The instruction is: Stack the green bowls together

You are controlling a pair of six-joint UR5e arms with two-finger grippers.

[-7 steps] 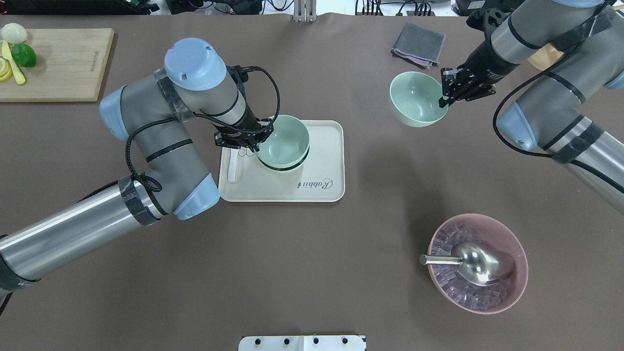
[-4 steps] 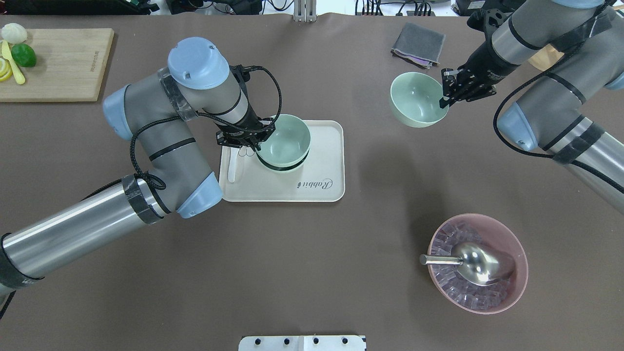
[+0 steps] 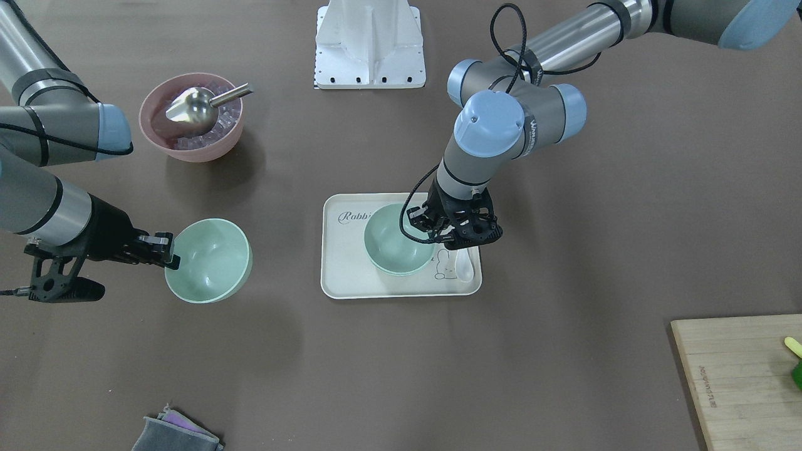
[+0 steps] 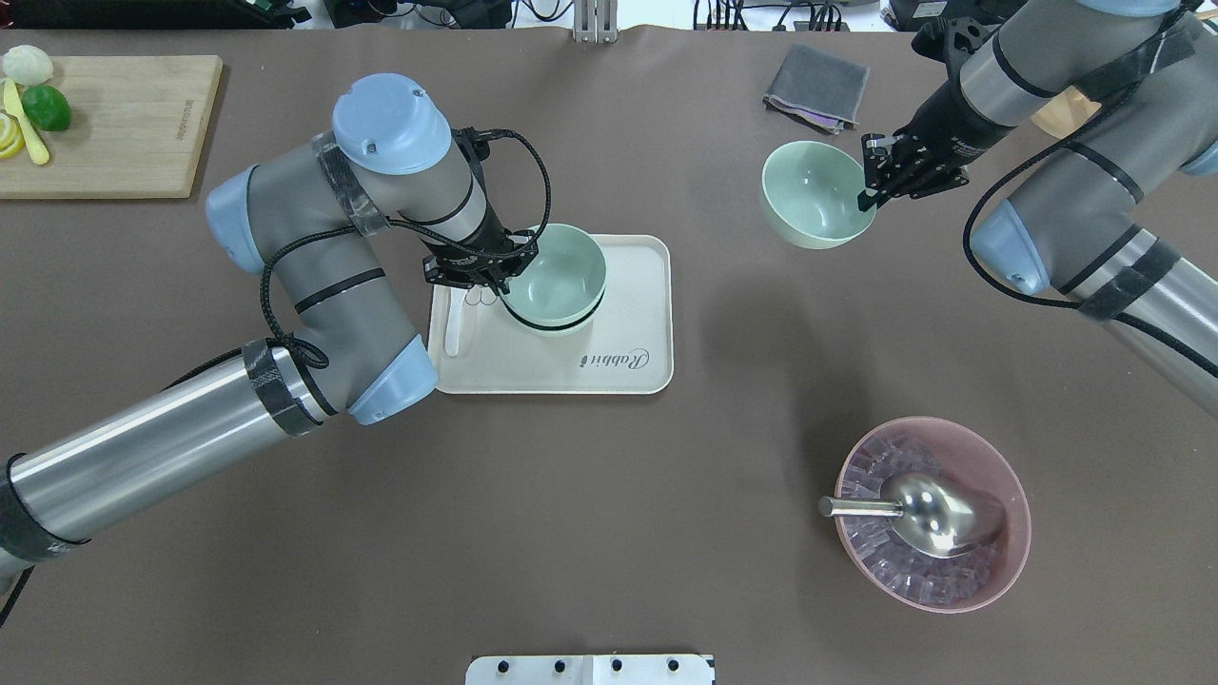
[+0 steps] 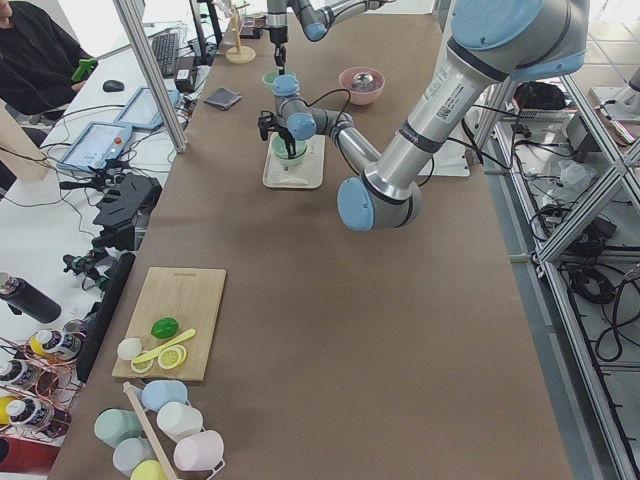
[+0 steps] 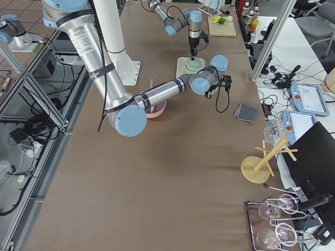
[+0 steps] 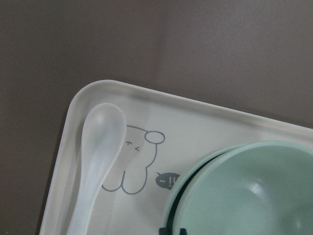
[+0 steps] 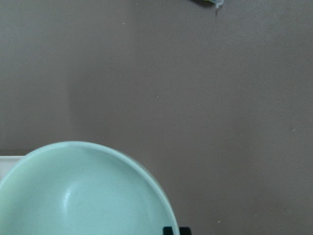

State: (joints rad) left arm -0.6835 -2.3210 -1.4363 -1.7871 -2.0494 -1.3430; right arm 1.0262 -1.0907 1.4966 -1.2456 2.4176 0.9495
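A brown table (image 4: 609, 533) is filling the workspace, with metal shelving and cables running along its sides. A wooden cutting board (image 4: 124, 133) holding a lime (image 4: 46, 107) is lying in one far corner, and a folded grey cloth (image 4: 816, 86) is lying near the far edge. The 3 green bowls are looking alike: small, round, pale mint and matte. 2 of them are sitting nested on a cream tray (image 4: 571, 366) near the table's middle. The upper bowl (image 4: 557, 276) is resting inside the lower bowl (image 4: 552, 329), with a dark gap showing between their rims. The left gripper (image 4: 501, 283) is clamping the upper bowl's rim on the side facing a white spoon (image 7: 98, 161), which is lying on the tray just beside the stack. The third bowl (image 4: 814, 195) is hanging well apart from the tray, near the cloth, and the right gripper (image 4: 864, 198) is pinching its rim; it is held clear of the table. A larger pink bowl (image 4: 1018, 495) is standing nearer the robot, holding clear ice cubes (image 4: 904, 571) and a metal scoop (image 4: 937, 514).
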